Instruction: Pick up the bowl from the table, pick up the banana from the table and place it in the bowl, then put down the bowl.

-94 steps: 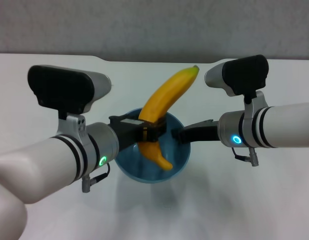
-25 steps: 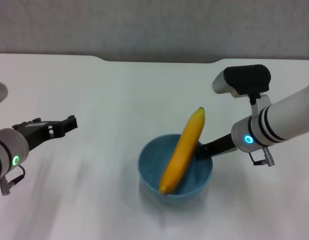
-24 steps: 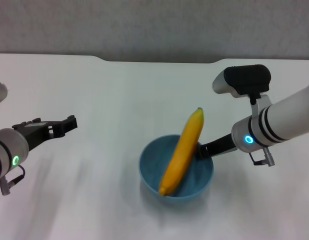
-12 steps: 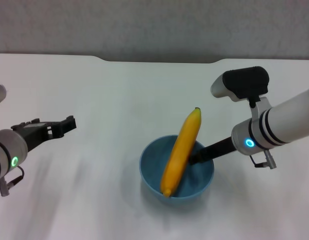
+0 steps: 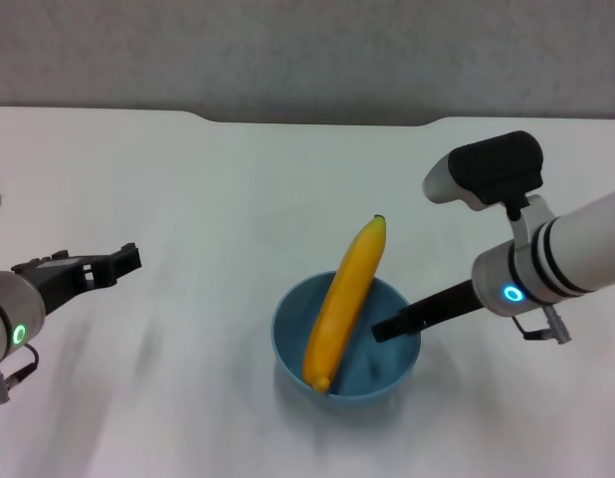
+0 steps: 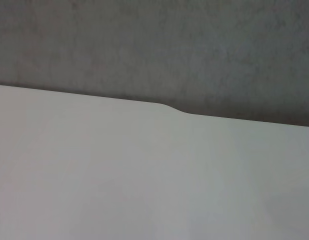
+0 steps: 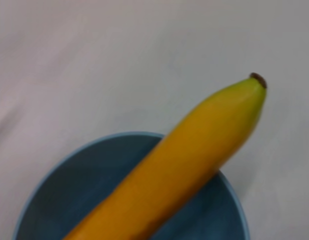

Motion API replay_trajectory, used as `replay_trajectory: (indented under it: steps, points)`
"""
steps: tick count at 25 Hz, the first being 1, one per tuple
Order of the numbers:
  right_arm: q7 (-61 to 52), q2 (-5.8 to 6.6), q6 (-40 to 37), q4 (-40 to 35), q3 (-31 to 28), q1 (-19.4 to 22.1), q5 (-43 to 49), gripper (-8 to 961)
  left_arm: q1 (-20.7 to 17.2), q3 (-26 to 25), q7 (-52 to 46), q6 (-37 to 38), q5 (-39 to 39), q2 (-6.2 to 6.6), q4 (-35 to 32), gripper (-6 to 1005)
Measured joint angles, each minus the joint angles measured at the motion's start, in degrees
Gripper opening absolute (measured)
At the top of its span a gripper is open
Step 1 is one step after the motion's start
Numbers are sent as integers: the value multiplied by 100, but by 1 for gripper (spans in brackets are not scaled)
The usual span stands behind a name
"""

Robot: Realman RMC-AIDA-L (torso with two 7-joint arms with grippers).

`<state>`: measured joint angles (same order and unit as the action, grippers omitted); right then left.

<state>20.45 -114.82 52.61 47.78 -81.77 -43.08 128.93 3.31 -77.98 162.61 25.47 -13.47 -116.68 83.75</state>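
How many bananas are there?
1. The banana leans in the bowl on the table, its tip sticking out over the far rim. None looks hidden.

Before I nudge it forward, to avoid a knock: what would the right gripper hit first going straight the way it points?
Probably the banana: the right gripper sits at the bowl rim, pointing across it at the leaning fruit. Depth is unclear.

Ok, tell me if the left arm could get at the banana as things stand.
Probably yes. The left gripper hangs off to the left with bare table between it and the banana, which juts above the bowl rim.
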Motion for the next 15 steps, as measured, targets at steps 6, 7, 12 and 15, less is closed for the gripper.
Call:
replay_trajectory:
  steps: [6, 7, 12, 15]
  points:
    - [-105, 4, 332, 574, -265, 329, 412, 825, -23, -7, 7, -14, -4, -4, 0, 896]
    - [-93, 10, 334, 939, -365, 542, 507, 826, -53, -8, 8, -62, -3, -1, 2, 896]
    - [50, 0, -115, 2106, -424, 1389, 815, 827, -281, 22, 14, -452, 37, 14, 69, 896]
    - [189, -6, -480, 2412, -382, 1697, 798, 825, -414, 24, 15, -718, 74, 19, 72, 896]
